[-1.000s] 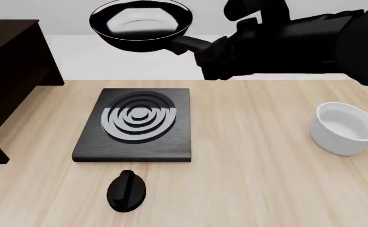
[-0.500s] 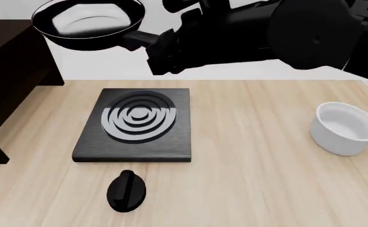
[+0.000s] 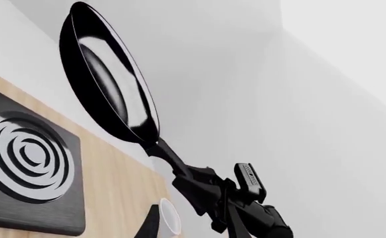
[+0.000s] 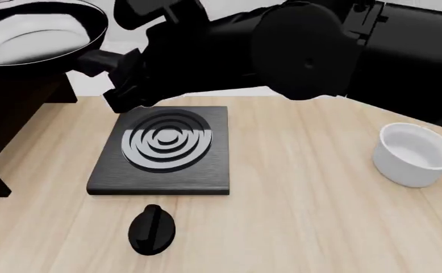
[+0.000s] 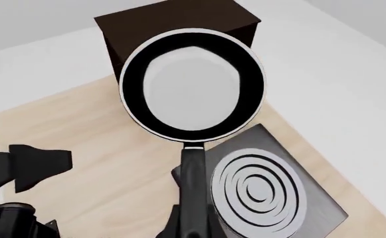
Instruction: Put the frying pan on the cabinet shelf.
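Note:
The frying pan point(image 4: 32, 31) is held high at the far left, level, its pale inside up. My right gripper point(image 4: 121, 73) is shut on its long handle point(image 5: 193, 173). In the right wrist view the frying pan point(image 5: 191, 84) hangs over the near part of the dark brown cabinet point(image 5: 173, 22), whose top board lies below it. The cabinet point(image 4: 9, 114) stands at the table's left edge. In the left wrist view the frying pan point(image 3: 107, 94) shows edge-on, with the right gripper point(image 3: 203, 186) on its handle. A dark piece of the left arm point(image 5: 28, 166) shows; its fingers are unclear.
A square black burner plate point(image 4: 164, 149) with silver rings lies on the table left of centre. A small black knob point(image 4: 153, 228) sits in front of it. A white bowl point(image 4: 414, 154) stands at the right. The bulky right arm point(image 4: 320, 48) spans the back of the table.
The right arm has swung left with the frying pan, from above the burner plate's far side to over the cabinet. The plate, knob and bowl have stayed put.

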Controlling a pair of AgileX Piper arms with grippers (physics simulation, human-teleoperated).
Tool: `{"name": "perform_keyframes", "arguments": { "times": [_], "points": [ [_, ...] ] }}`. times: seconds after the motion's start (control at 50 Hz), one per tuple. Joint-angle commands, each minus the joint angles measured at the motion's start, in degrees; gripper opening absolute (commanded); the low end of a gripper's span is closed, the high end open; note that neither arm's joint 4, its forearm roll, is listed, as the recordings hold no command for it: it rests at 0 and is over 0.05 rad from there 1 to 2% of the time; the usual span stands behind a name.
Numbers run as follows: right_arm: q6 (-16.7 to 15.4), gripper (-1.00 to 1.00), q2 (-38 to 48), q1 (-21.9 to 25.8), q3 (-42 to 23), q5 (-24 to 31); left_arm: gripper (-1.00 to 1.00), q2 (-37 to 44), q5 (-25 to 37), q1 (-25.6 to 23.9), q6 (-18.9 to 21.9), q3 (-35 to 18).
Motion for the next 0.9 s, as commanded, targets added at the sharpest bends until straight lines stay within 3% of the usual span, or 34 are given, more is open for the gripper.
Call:
{"name": "perform_keyframes", "arguments": {
  "times": [0.02,0.9],
  "points": [
    [1.0,-1.00,-0.3,3.0,-1.5,-1.6,1.00,-0.3,0.0,0.9,-0.6,0.1],
    [2.4,-1.00,2.0,9.0,-4.5,-4.8,1.00,0.1,-2.1,1.0,-2.5,3.1]
  ]
}}
